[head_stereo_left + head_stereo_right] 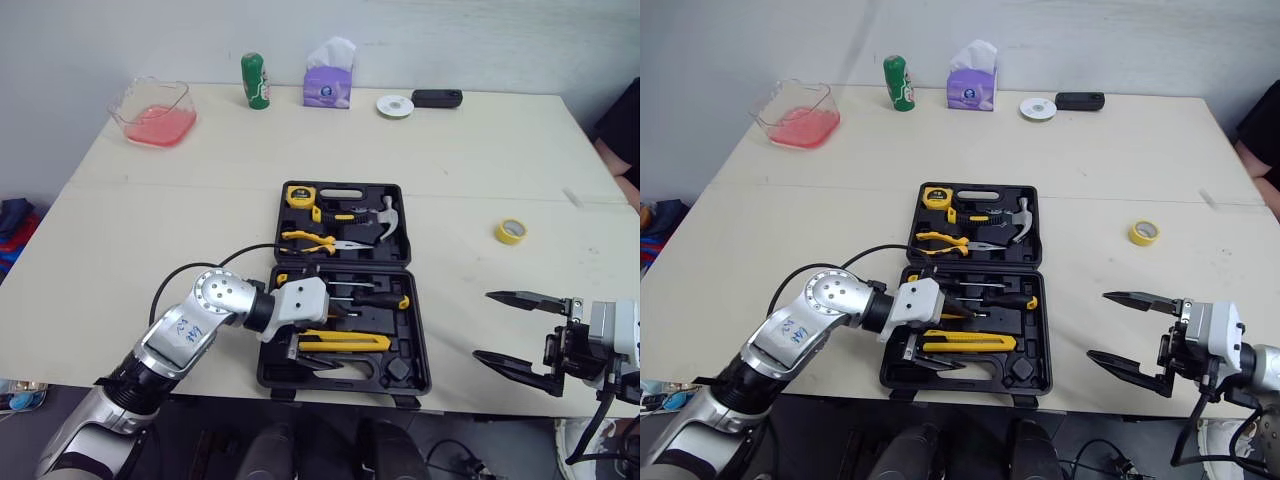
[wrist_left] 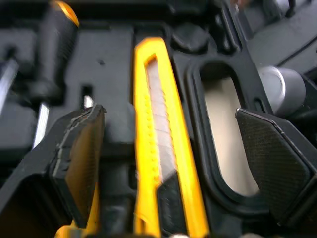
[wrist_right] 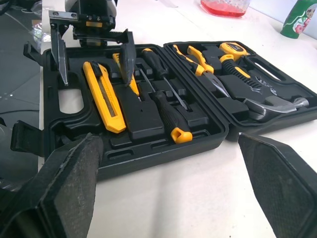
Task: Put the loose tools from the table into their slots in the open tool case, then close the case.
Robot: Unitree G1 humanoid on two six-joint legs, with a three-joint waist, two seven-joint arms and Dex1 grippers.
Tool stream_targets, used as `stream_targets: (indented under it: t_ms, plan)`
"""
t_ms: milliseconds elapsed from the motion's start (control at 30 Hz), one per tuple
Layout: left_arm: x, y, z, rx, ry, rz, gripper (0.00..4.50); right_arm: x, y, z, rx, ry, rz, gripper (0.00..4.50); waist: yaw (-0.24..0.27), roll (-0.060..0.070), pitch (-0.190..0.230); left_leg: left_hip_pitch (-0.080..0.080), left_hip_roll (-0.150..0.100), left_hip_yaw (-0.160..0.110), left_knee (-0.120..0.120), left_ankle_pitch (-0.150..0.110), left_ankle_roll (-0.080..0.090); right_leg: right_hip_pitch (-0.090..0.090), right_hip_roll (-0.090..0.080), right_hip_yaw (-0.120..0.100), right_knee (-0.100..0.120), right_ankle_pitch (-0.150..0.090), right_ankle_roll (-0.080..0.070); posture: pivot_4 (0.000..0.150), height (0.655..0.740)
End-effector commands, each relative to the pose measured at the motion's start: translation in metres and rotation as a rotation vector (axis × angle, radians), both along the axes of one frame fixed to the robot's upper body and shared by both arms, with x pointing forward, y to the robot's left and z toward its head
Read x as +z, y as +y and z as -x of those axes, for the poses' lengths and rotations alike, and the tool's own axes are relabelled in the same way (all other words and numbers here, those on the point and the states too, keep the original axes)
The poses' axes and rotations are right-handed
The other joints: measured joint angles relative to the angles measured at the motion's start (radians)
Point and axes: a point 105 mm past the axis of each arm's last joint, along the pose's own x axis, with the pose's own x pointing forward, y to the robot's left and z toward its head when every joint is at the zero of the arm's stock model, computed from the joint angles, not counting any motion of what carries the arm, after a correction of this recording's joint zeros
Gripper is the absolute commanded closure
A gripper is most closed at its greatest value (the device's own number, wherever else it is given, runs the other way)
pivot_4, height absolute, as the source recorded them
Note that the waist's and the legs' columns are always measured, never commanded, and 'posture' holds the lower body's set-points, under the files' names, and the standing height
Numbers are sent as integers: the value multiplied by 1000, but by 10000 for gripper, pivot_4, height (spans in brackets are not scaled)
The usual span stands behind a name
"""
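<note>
The black tool case (image 1: pixel 416 345) lies open in the middle of the table. Its far half holds a tape measure (image 1: pixel 299 195), pliers (image 1: pixel 310 240) and a hammer (image 1: pixel 385 222). In the near half lie screwdrivers (image 1: pixel 375 298) and a yellow utility knife (image 1: pixel 350 342). My left gripper (image 2: pixel 163 116) hovers open low over that half, one finger on each side of the knife (image 2: pixel 153 139), not gripping it. A yellow tape roll (image 1: pixel 511 231) lies loose on the table to the right of the case. My right gripper (image 1: pixel 485 326) is open and empty near the front right edge.
Along the far edge stand a clear tub of pink liquid (image 1: pixel 155 115), a green can (image 1: pixel 256 80), a purple tissue box (image 1: pixel 329 85), a white roll (image 1: pixel 395 105) and a black device (image 1: pixel 436 98). A person (image 1: pixel 622 140) is at the right edge.
</note>
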Motion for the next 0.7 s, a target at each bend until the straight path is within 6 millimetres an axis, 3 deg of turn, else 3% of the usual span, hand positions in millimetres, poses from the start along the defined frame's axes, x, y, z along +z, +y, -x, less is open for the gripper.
stream_targets:
  t_ms: [33, 100, 200, 433, 700]
  plan:
    - [28, 1, 2, -67, -39, 124, 634, 6, 2, 2, 13, -24, 17, 0, -1, 0, 0, 0, 0, 0, 0, 0, 0, 0, 0, 0, 0, 0, 0, 1500, 7400]
    - [34, 3, 4, -88, -35, 159, 634, 5, 2, 2, 10, -24, 16, 0, -1, 0, 0, 0, 0, 0, 0, 0, 0, 0, 0, 0, 0, 0, 0, 1500, 7400]
    - [43, 10, 1, -88, -37, 237, 9736, 3, 1, 2, 4, -25, 13, 0, -1, 0, 0, 0, 0, 0, 0, 0, 0, 0, 0, 0, 1, 0, 0, 1500, 7400]
    - [22, 12, 1, -102, -87, 184, 43882, -1, 4, 2, 17, 0, 1, 0, -1, 0, 0, 0, 0, 0, 0, 0, 0, 0, 0, 0, 1, 0, 0, 1500, 7400]
    - [-10, 10, -2, -60, -76, 78, 44508, -2, 5, 0, 20, -4, 1, 0, -1, 0, 0, 0, 0, 0, 0, 0, 0, 0, 1, 0, 1, 0, 0, 1500, 7400]
